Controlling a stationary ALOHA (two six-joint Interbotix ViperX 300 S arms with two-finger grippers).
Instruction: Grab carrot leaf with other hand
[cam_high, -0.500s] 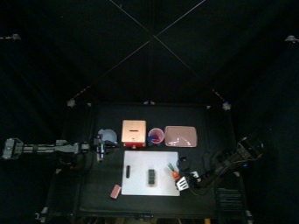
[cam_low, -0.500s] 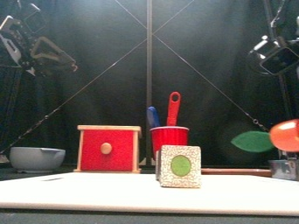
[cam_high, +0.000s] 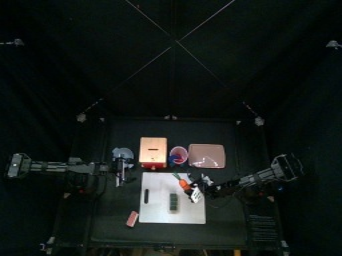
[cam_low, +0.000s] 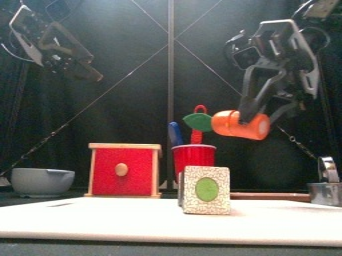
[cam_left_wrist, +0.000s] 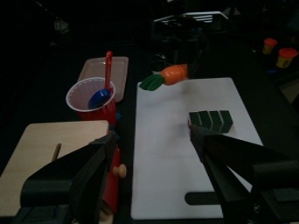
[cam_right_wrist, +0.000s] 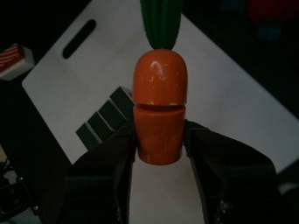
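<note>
Holding the carrot by its thick end, the right claw is clenched on it above the white sheet, leaf pointing toward the left arm. Handover half done: carrot lifted and presented; leaf not yet taken. Carrot body is smooth, glossy orange plastic with a seam; leaf is flat, matte green. Farther from the sheet, the left claw is released, jaws wide, well apart from the leaf.

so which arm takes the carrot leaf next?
Left. The right gripper already clamps the carrot body, leaf pointing toward the left gripper, whose jaws stand wide open and empty.
</note>
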